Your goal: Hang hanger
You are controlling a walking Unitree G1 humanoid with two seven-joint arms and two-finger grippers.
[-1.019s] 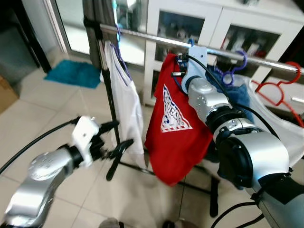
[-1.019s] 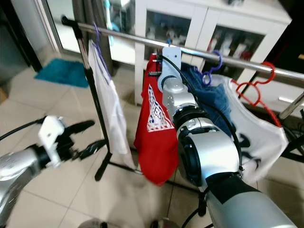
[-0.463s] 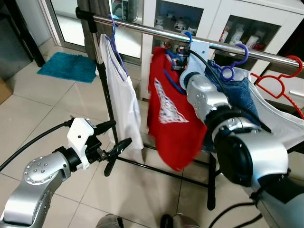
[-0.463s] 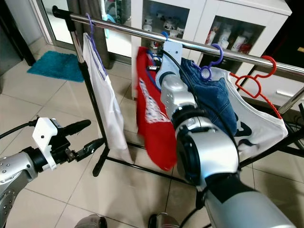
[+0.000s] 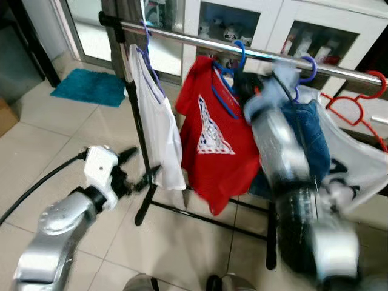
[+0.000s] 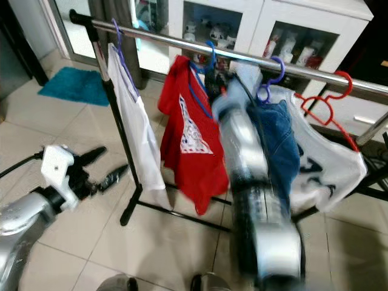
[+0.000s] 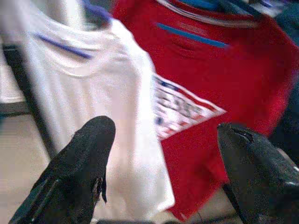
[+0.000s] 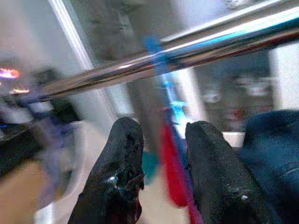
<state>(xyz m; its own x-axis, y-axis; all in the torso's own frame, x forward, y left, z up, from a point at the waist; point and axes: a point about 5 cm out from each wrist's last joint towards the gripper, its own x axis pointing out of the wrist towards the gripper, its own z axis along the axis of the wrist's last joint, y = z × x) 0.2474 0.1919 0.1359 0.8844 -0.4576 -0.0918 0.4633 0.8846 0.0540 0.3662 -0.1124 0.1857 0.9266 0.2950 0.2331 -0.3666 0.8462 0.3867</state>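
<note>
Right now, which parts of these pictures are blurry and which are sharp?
Both eye views: the right arm is smeared by motion, while the rail and red shirt stay fairly sharp. Left wrist view: shirts soft, fingers clearer. Right wrist view: background and blue hanger blurred.

4 garments hang along the rail [image 5: 182,38], cabinet [image 5: 267,24] behind.

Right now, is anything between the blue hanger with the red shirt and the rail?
Nothing visible: the blue hanger already hooks over the rail, with the red shirt hanging between the white shirt and the denim garment. The right pincer is just below the rail.
</note>
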